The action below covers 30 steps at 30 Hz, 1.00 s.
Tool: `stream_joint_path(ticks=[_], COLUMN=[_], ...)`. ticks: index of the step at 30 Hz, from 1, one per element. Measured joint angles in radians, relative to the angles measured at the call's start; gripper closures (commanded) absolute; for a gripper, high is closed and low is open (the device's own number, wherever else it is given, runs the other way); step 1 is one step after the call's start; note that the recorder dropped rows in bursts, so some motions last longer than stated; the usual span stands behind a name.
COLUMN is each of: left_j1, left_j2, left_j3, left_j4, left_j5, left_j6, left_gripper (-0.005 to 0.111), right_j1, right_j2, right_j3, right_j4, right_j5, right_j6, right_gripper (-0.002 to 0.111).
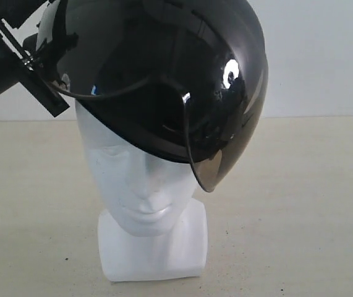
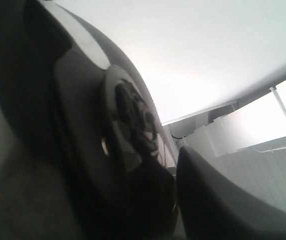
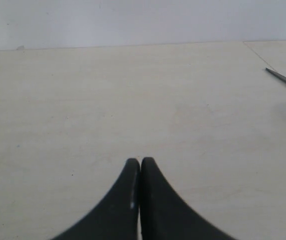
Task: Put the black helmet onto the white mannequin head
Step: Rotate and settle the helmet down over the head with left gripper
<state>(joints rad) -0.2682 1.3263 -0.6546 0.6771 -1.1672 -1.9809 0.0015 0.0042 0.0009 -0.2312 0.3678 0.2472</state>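
The black helmet (image 1: 164, 62) sits tilted over the crown of the white mannequin head (image 1: 142, 185), leaving the face and blocky neck base uncovered. Its smoky visor (image 1: 219, 154) hangs down by the head's right-hand side in the exterior view. My left gripper (image 1: 51, 77) reaches in from the upper left and is clamped on the helmet's rim. In the left wrist view the helmet shell with its round visor pivot (image 2: 127, 120) takes up the left part of the frame, and one dark finger (image 2: 218, 200) shows beside it. My right gripper (image 3: 140, 161) is shut on nothing above the bare table.
The mannequin head stands on a pale beige table (image 1: 300, 216) in front of a white wall (image 1: 324, 55). A thin dark rod (image 3: 285, 80) lies at the edge of the right wrist view. The right arm does not show in the exterior view.
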Motion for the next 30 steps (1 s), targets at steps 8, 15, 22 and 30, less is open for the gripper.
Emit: stream_joint_path(ticks=[8, 15, 22, 30], left_j1=[0.0, 0.0, 0.021, 0.049], left_j2=[0.0, 0.0, -0.002, -0.011], left_j3=[0.0, 0.002, 0.083, 0.159], left_j4=[0.005, 0.012, -0.02, -0.038], left_j5=[0.005, 0.007, -0.048, -0.109], left_j6=[0.008, 0.014, 0.037, 0.06], left_gripper=[0.102, 0.102, 0.102, 0.102], right_j1=[0.0, 0.0, 0.0, 0.0], right_j2=[0.0, 0.0, 0.0, 0.0], right_j3=[0.0, 0.0, 0.0, 0.0], right_j4=[0.0, 0.0, 0.0, 0.0], right_j5=[0.0, 0.0, 0.0, 0.0], right_j6=[0.0, 0.0, 0.0, 0.0], right_gripper=[0.108, 0.108, 0.108, 0.108])
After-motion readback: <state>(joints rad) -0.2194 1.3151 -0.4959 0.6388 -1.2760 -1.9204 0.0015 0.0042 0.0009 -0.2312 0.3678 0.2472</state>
